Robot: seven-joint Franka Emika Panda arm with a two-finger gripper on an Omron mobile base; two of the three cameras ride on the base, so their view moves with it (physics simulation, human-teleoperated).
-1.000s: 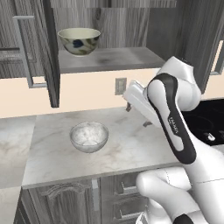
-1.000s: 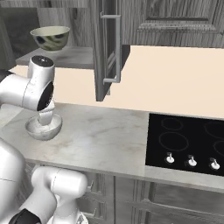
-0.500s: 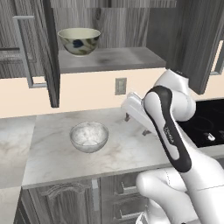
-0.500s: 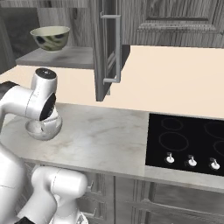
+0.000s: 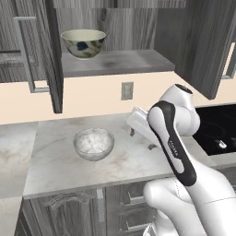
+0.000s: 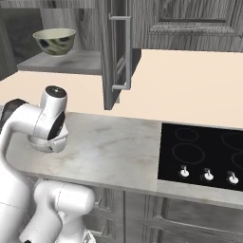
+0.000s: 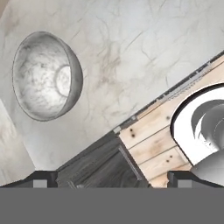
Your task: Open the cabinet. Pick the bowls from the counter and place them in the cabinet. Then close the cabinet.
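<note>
Beside the marble bowl (image 5: pixel 94 143), gripper (image 7: pixel 111 178) spread empty (1 bowl shelved).
A misjudged descent could knock it along the counter (image 5: pixel 55 161).

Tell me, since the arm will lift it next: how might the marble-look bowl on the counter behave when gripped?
The marble-look bowl looks rigid and glossy, so it may slip between the fingers. Its round underside narrows to a small base, so a sideways push could rock it on the counter. The thin rim seems the likeliest place to pinch.

Even, soft, sharp rendered light
</note>
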